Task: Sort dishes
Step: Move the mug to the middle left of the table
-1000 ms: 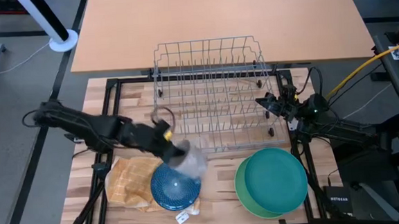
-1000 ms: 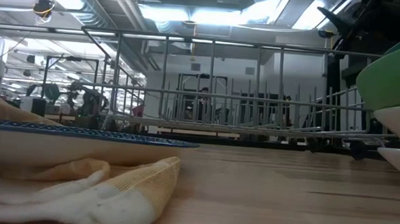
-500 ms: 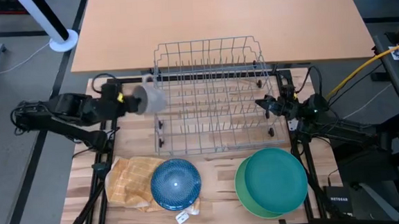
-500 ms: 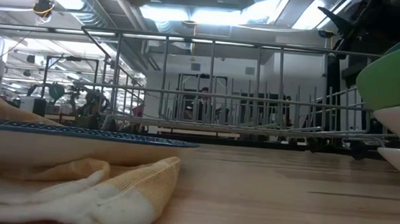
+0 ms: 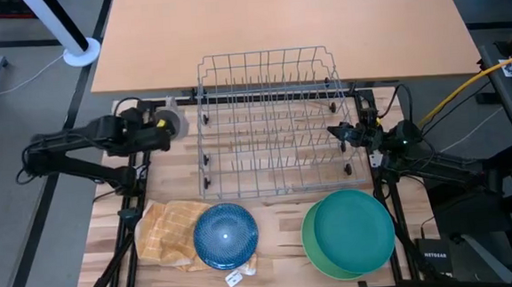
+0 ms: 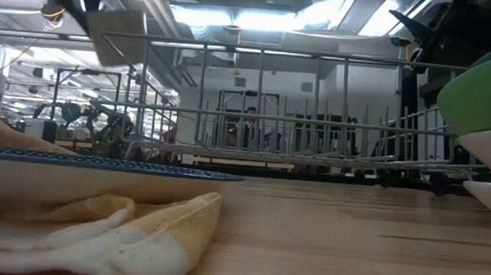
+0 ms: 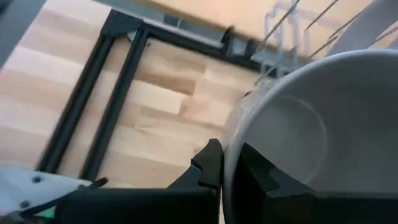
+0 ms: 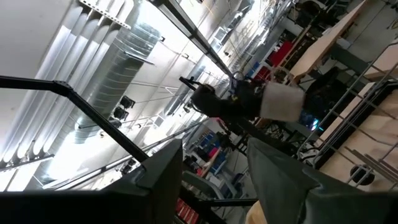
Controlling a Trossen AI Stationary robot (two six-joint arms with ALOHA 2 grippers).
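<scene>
My left gripper [image 5: 159, 130] is shut on a small grey mug [image 5: 174, 122] in the air beside the far left corner of the grey wire rack [image 5: 273, 125]. The low view shows the mug [image 6: 117, 25] high up at the left. A blue plate [image 5: 225, 236] rests on the yellow checked cloth [image 5: 166, 233] at the near left. A teal plate [image 5: 354, 225] lies stacked on a green one [image 5: 314, 247] at the near right. My right gripper [image 5: 337, 131] waits open at the rack's right side. My left gripper pinches the mug's wall at the rim [image 7: 227, 155], with one finger [image 7: 208, 165] outside and the other [image 7: 255, 174] inside the hollow. The fingers come from the table's left, slanting down. The mug is lifted clear of table and rack, tilted.
The rack stands across the far middle of the wooden table [image 5: 278, 218]. Black frame rails [image 5: 143, 115] run along the table's left and far edges, below the mug. A small white tag [image 5: 237, 275] lies by the blue plate. A tan desk [image 5: 276, 26] lies beyond.
My left gripper has carried the mug from above the blue plate toward the table's far left, up to the rack's far left corner, turning at the wrist as it went. It has stayed shut on the mug. Most of the travel came early.
</scene>
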